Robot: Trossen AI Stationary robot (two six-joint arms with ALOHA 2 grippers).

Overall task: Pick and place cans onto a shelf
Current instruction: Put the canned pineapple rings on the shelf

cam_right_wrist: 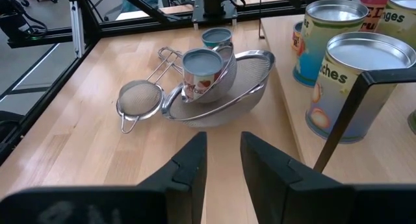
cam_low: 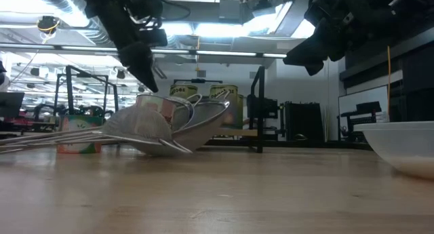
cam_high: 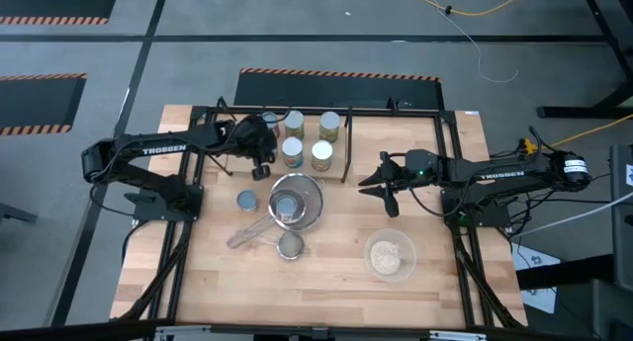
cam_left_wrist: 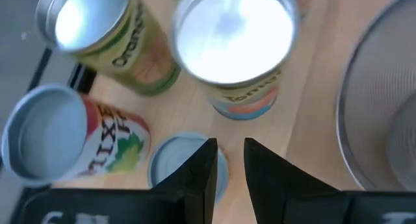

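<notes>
Several cans stand upright on the shelf (cam_high: pixel 396 111) at the table's far side, among them two cream-topped ones (cam_high: pixel 321 155) (cam_high: pixel 294 121). A short blue-topped can (cam_high: pixel 246 200) stands on the table, and another (cam_right_wrist: pixel 200 73) stands in the big mesh strainer (cam_high: pixel 302 196). My left gripper (cam_high: pixel 260 166) hovers over the shelf's left part with its fingers almost together and nothing between them. In the left wrist view it (cam_left_wrist: pixel 227 165) is above a short blue-topped can (cam_left_wrist: pixel 175 167). My right gripper (cam_high: pixel 372 180) hovers right of the shelf's upright rod, also nearly closed and empty.
Two smaller strainers (cam_high: pixel 290 245) (cam_high: pixel 245 234) lie near the table's middle. A glass bowl of beige stuff (cam_high: pixel 389 254) stands at the near right. The shelf's black upright rod (cam_right_wrist: pixel 338 126) stands close beside my right gripper. Bare wood lies along the near edge.
</notes>
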